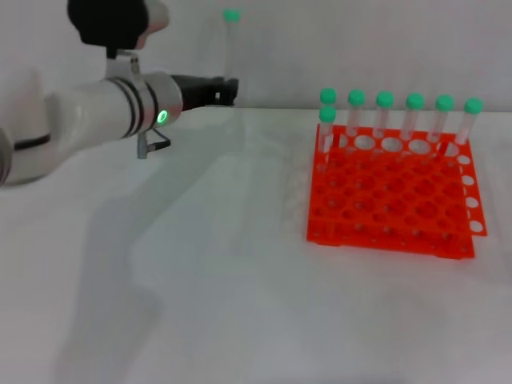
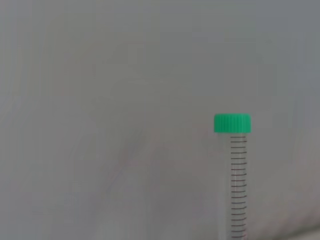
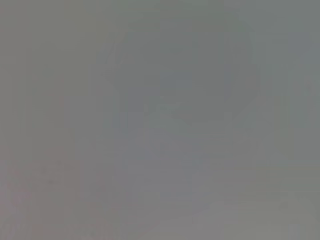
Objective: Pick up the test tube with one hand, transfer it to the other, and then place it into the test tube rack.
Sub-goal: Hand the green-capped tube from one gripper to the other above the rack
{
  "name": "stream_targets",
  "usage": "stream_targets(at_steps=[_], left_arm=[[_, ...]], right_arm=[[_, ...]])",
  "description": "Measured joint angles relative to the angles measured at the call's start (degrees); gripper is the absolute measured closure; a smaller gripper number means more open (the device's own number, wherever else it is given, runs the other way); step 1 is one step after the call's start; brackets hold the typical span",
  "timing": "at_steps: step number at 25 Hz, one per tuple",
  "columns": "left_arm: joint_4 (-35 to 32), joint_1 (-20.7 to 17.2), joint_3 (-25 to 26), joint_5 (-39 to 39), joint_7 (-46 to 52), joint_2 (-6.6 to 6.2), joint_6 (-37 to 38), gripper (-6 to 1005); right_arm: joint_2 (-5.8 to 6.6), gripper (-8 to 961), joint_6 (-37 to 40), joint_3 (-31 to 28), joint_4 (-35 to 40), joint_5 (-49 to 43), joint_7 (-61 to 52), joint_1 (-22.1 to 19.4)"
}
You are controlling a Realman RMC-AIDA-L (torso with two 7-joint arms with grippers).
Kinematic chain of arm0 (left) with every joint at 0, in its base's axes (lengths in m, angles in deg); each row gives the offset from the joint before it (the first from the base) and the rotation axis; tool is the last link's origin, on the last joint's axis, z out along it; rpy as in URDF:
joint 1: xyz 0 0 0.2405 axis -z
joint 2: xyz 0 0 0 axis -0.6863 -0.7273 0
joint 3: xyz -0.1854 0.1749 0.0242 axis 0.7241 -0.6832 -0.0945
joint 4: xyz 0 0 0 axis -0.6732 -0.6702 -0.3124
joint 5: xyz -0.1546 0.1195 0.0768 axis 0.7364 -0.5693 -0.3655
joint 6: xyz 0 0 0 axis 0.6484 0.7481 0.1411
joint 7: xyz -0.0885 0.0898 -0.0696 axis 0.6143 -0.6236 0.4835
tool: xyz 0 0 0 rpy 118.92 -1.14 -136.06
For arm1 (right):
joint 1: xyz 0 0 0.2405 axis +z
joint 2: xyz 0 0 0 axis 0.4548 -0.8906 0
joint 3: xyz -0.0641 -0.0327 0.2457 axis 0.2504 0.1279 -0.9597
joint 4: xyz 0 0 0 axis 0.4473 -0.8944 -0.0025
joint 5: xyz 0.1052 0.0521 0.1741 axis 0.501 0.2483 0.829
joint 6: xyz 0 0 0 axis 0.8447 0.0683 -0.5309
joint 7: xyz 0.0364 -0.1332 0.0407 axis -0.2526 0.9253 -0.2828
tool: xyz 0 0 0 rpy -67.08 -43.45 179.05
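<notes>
Nearest the camera, bare white desk [image 1: 200,304] — nothing on it up front. A little farther, on the right, sits the test tube rack [image 1: 392,200], bright orange-red, with seven green-capped tubes [image 1: 385,112] standing along its far side and most holes open. Beyond that, at the left, the left arm reaches across, green ring light glowing, and the left gripper [image 1: 228,90] is at the foot of the test tube [image 1: 231,44], which stands upright with its green cap high above the desk's far edge. The jaws look clamped on the tube's lower end, though that is only a reading of the head view; the left wrist view shows just the cap and the graduated barrel against a plain backdrop. The right gripper is out of sight, so its jaws can't be judged. Pickup looks done — next comes the handover, which needs the right arm brought in to take the tube.
</notes>
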Motion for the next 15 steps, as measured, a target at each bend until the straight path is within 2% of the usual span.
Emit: stream_targets(at_steps=[3,4,6,7,8,12,15], left_arm=[[-0.1,-5.2,0.0,17.2,-13.9,-0.17,11.8,814],[-0.1,-6.0,0.0,19.3,-15.4,-0.2,13.8,814],[-0.4,-10.1,0.0,25.5,-20.9,-0.16,22.9,814],[-0.4,-10.1,0.0,25.5,-20.9,-0.16,22.9,814],[-2.1,-13.7,0.0,29.1,-25.6,-0.1,30.9,814],[-7.2,-19.4,0.0,31.4,-33.5,0.03,42.6,814],[-11.0,-21.2,0.0,30.7,-35.9,0.12,44.2,814]], right_arm=[[0.11,219,0.0,-0.1,0.0,0.0,0.0,0.1],[0.12,219,0.0,-0.1,0.0,0.0,0.0,0.1],[0.15,219,0.0,-0.1,0.1,0.0,0.0,0.1],[0.16,219,0.0,-0.1,0.1,0.0,0.0,0.1],[0.17,219,0.0,-0.2,0.1,0.0,0.0,0.1],[0.25,219,0.4,-0.3,0.3,0.0,0.0,0.2],[0.26,219,0.5,0.1,1.2,-0.3,0.0,0.2]])
